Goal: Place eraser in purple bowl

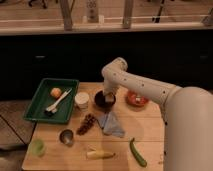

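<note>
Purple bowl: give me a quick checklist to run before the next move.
1. Gripper positioned at the purple bowl: ok, it sits right at the bowl's mouth.
2. Eraser seen inside the bowl: cannot tell, the gripper hides the bowl's inside.
3. Purple bowl upright on the table: ok.
4. White cup apart from the gripper: ok, it stands beside the bowl on the tray side.
5. Orange-red bowl apart from the gripper: ok, though the arm passes above it.
</note>
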Robot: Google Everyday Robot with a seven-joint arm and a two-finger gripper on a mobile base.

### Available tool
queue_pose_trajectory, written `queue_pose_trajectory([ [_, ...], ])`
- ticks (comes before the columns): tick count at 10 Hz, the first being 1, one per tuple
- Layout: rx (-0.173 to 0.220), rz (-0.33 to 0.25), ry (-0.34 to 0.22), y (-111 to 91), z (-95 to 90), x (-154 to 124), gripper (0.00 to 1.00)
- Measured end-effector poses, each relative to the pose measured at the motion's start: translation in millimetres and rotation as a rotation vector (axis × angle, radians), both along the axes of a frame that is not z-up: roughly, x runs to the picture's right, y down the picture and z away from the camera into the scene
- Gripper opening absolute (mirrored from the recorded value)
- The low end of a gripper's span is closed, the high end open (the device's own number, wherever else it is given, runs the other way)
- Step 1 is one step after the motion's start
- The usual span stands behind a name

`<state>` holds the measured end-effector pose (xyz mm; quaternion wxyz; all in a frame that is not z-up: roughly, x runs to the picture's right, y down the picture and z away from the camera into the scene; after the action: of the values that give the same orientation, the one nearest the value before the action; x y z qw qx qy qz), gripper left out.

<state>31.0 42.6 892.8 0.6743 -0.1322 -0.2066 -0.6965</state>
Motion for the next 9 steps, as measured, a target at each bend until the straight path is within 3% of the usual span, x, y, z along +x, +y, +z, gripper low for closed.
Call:
queue_pose_trajectory([
  [4,-0.060,-0.016,-0.023,29.1,10.3,-14.4,0.80],
  [9,-0.048,-0.020,-0.039,18.9,2.7,-17.7,0.80],
])
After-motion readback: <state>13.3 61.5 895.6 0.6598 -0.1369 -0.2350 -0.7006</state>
